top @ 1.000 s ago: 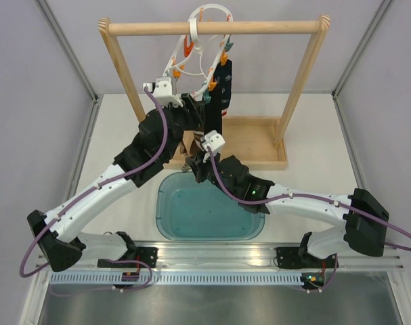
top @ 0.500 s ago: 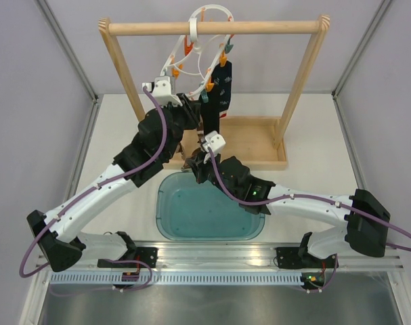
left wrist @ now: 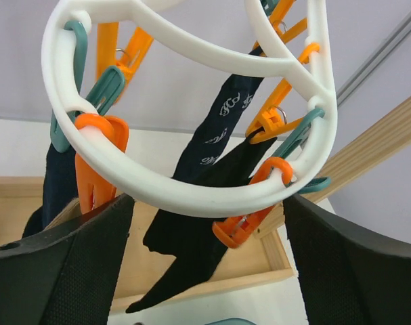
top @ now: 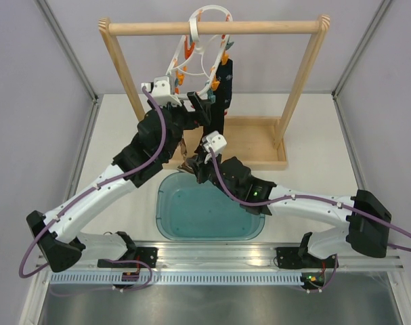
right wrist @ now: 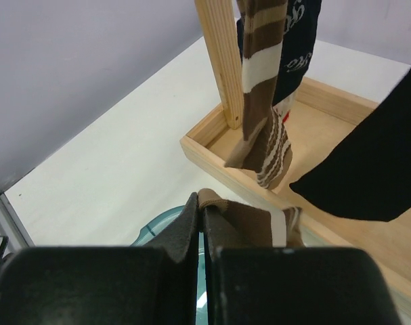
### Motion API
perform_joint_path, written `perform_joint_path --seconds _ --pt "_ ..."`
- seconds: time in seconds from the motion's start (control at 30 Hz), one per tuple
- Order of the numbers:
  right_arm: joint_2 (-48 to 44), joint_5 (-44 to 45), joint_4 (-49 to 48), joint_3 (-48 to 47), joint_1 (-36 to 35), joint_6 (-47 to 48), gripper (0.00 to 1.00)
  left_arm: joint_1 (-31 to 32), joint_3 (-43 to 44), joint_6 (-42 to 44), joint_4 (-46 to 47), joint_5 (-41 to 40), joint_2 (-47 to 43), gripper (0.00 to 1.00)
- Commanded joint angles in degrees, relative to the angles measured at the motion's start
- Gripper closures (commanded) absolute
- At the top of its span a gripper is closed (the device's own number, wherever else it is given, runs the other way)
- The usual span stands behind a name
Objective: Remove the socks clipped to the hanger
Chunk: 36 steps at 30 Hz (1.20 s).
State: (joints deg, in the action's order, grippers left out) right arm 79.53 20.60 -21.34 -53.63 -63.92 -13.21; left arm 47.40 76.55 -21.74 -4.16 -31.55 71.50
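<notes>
Right wrist view, lower centre: right end effector pinching a brown-and-white striped fabric sock, apparently unclipped; left end effector spread under white plastic ring hanger; next, drop it.

You have pale lilac walls closing in a white tabletop on three sides; a wooden rail frame stands at the back, evenly lit.
</notes>
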Motion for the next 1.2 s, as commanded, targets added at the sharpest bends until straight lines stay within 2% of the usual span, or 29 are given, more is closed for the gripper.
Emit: perform_joint_path --seconds 0.0,0.33,0.43,0.67,0.9,1.17 --pt "-2.7 1.6 -0.7 0.4 -0.3 0.9 0.99 0.3 -0.5 0.0 0.9 -1.7 -1.8 0.03" --pt "-4.7 3.4 1.0 1.3 -0.4 0.8 0.99 0.3 -4.9 2.1 0.3 6.2 -6.0 0.00" --pt "-6.1 4.5 2.1 1.8 -0.5 1.3 0.99 0.4 -7.2 2.8 0.3 6.3 -8.5 0.00" --pt "-9.5 9.5 8.1 1.2 -1.6 3.1 0.99 0.4 -11.1 6.8 -0.8 10.5 -14.1 0.00" --pt "-14.6 16.3 13.7 0.2 -5.9 5.8 0.99 0.4 -13.6 10.3 -7.7 7.1 -21.6 0.00" --pt "-14.6 26.3 21.2 -4.1 -15.9 8.2 0.99 0.3 -15.0 13.4 -13.7 3.1 -27.2 0.00"
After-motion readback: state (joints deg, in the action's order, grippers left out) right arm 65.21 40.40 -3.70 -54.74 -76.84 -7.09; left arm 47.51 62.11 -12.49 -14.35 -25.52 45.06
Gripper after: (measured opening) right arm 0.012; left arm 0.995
